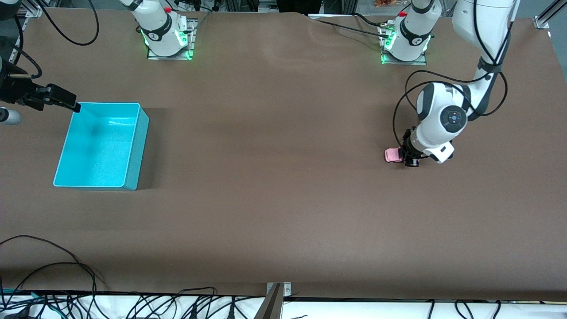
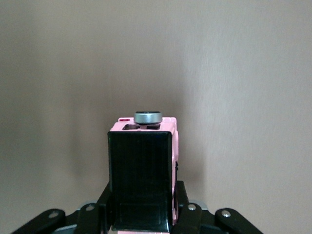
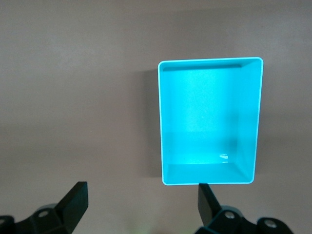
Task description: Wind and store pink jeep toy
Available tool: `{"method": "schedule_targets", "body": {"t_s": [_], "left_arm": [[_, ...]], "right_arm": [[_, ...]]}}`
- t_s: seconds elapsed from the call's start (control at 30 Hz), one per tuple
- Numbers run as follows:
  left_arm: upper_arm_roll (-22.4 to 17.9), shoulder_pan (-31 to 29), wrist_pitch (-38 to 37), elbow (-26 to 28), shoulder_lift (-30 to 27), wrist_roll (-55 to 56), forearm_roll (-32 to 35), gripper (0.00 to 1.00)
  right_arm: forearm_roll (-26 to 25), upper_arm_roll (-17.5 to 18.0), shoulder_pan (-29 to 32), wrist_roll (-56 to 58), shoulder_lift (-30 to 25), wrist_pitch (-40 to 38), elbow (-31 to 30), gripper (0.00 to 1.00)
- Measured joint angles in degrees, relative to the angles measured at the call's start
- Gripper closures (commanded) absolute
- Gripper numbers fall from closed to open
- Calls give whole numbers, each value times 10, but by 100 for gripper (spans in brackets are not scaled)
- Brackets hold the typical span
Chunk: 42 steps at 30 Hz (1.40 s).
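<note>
Left gripper [image 1: 404, 155] clamped on pink jeep toy [image 1: 393, 155], long axis pointing toward cyan bin [image 1: 133, 146], well apart. Right gripper [image 1: 66, 103] waiting spread beside bin.

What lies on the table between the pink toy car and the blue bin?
Nothing: the front view shows only bare brown table between the pink toy car and the blue bin.
</note>
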<state>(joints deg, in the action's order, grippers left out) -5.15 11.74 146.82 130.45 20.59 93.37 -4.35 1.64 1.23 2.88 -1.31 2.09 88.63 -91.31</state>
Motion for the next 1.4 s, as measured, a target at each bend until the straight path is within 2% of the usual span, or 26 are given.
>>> {"method": "schedule_targets", "body": {"t_s": [0.27, 0.73, 1.2, 1.4], "left_arm": [[-2, -55, 1, 0, 0, -45, 7, 88], [-4, -154, 12, -6, 5, -50, 127, 87], [-2, -169, 9, -14, 10, -52, 152, 87], [13, -168, -35, -55, 23, -51, 152, 88]], "right_arm": [[0, 0, 0, 0, 1, 2, 0, 0], [0, 2, 0, 0, 2, 4, 0, 0], [0, 2, 0, 0, 2, 4, 0, 0], [0, 3, -1, 0, 2, 4, 0, 0]]}}
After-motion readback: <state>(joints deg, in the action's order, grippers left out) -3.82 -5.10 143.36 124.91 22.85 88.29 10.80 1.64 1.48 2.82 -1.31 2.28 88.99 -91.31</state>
